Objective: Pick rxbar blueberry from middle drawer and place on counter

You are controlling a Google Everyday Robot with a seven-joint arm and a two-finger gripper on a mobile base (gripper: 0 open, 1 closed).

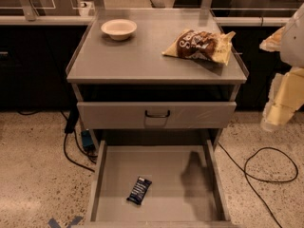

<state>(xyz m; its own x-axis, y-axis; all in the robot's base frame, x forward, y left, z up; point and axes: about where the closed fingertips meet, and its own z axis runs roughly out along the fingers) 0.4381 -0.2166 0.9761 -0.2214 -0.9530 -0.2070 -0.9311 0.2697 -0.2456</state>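
Note:
The rxbar blueberry (139, 190), a small dark navy bar with white print, lies flat on the floor of the open middle drawer (161, 170), near its front left. The counter (142, 53) is the grey top of the cabinet above it. My gripper (274, 114), pale yellow on a white arm, hangs at the right edge of the view. It is beside the cabinet and higher than the counter, well to the right of the bar and above it. It holds nothing that I can see.
A white bowl (118, 29) sits at the counter's back left and a brown-and-yellow chip bag (199, 45) at its back right. The top drawer front (156, 114) with a black handle is shut. Black cables (270, 172) lie on the speckled floor at the right.

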